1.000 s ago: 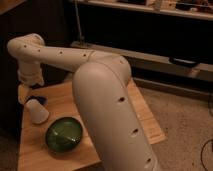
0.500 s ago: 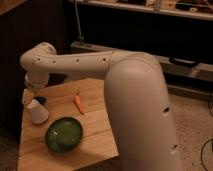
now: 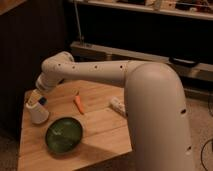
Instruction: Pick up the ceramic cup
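The jaws are standing apart, hanging near the far left corner of the desk [image 3: 100,125], right over the ceramic cup [image 3: 38,113]; whether they are touching its top cannot be told. The cup is sitting on the wood close to the left edge, with a small blue object [image 3: 43,101] just behind it. The white arm [image 3: 95,70] is reaching leftward across the far edge from its big rounded link [image 3: 160,115], which is filling the right of the view. Compared with half a second ago, the jaws have shifted a little right and tilted, while the cup is keeping the same place. That big link is now lying farther right, baring more of the desk and showing a white object [image 3: 118,106] near the right edge. An orange object [image 3: 79,104] is lying toward the middle, well apart from the cup. The green bowl [image 3: 64,135] is resting near the front edge, just in front of the cup. The desk is pale wood. Behind it a dark shelf unit [image 3: 150,30] is running across the room, and speckled floor [image 3: 202,125] is showing at the right.
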`<action>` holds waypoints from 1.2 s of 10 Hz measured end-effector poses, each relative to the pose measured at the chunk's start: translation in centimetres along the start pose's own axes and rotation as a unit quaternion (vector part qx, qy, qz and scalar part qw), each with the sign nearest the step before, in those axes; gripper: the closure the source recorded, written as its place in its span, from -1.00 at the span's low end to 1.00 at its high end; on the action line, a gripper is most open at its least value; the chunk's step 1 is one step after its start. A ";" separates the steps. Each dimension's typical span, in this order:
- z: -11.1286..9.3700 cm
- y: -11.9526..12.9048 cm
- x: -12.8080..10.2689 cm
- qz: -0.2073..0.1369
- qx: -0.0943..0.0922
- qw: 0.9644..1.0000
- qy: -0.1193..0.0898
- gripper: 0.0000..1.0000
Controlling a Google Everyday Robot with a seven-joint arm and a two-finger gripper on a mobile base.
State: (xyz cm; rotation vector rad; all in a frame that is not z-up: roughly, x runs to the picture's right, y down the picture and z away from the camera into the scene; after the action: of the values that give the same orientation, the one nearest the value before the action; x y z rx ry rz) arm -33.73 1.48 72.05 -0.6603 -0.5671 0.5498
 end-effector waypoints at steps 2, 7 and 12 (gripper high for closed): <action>0.8 -0.1 1.0 -0.022 -0.001 0.999 -0.025 -0.60; 4.3 0.7 2.0 -0.058 -0.013 0.998 -0.028 -0.60; 7.0 0.6 2.0 -0.068 -0.033 0.997 -0.015 -0.60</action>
State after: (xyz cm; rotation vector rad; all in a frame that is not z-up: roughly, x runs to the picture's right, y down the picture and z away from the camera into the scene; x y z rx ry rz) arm -36.95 5.97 76.84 -0.6713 -0.6560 0.4153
